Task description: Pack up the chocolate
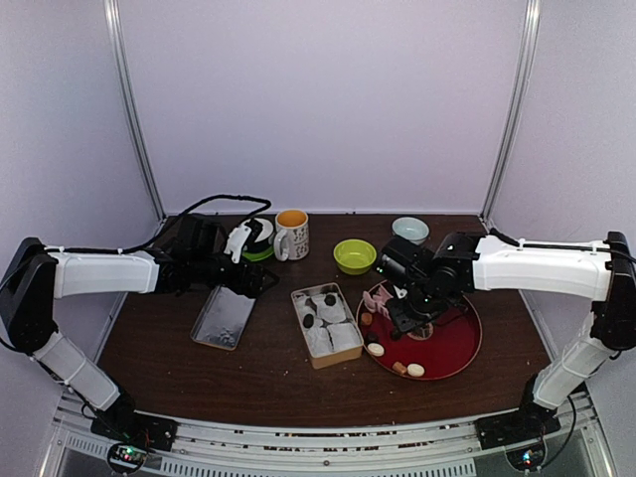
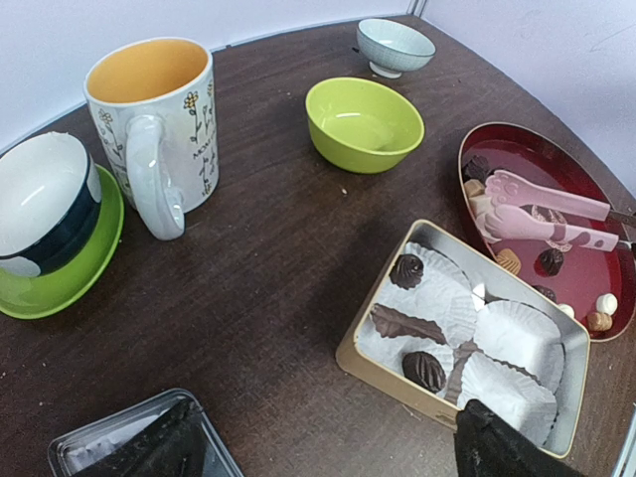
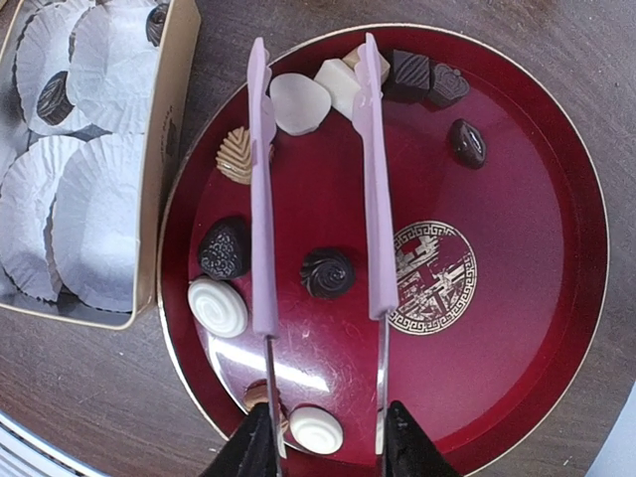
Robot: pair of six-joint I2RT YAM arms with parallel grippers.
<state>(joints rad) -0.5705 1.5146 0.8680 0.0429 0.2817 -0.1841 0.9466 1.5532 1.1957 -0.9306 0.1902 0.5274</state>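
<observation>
Tongs (image 3: pixel 261 199), spread wide, straddle one dark chocolate (image 3: pixel 328 273), well inside the tray (image 3: pixel 522 248) rim.

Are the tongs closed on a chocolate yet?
No: the two arms of the tongs stand apart on either side of the dark swirl chocolate on the tray, with a gap showing on each side.

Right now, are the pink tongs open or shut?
Open: the tongs have their two arms apart, with a dark chocolate on the tray showing between them.
</observation>
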